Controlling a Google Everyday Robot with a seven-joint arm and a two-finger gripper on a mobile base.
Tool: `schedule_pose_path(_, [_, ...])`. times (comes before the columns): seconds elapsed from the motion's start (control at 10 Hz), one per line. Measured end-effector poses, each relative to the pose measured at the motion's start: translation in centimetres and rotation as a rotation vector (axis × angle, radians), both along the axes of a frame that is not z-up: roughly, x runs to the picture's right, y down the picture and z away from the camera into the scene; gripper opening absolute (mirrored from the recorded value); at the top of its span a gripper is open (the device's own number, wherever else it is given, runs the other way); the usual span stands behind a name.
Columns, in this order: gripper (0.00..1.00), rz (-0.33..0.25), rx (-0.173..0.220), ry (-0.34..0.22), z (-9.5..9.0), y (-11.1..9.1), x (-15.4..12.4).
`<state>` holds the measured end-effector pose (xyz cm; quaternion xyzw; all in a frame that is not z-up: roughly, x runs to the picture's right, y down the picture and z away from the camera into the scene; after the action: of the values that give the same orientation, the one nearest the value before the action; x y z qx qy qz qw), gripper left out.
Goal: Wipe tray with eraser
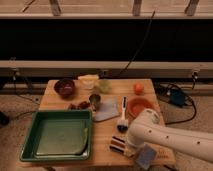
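Tray point(57, 137): dark green, plain. Eraser point(118, 145): dark, red and white lengthwise stripes. Worktop point(107, 132): light wood tone. Sponge point(146, 157): blue-grey. Orange bowl point(140, 106); maroon bowl point(64, 87). Brush point(123, 114): white handle, dark head. Arm point(165, 137): white, with the gripper point(129, 147) at the eraser.

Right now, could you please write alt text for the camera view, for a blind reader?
A white robot arm reaches from the right, its gripper closed down at the striped eraser near the wooden table's front edge. The green tray lies to the left, apart from it.
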<state>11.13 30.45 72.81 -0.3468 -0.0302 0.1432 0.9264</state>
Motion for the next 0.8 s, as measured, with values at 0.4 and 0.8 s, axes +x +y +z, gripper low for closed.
schedule_pose_path(0.4, [0.00, -0.047, 0.088, -0.055, -4.0, -3.8, 0.3])
schedule_pose_path(0.8, [0.00, -0.115, 0.173, -0.164, -9.1, -8.7, -0.6])
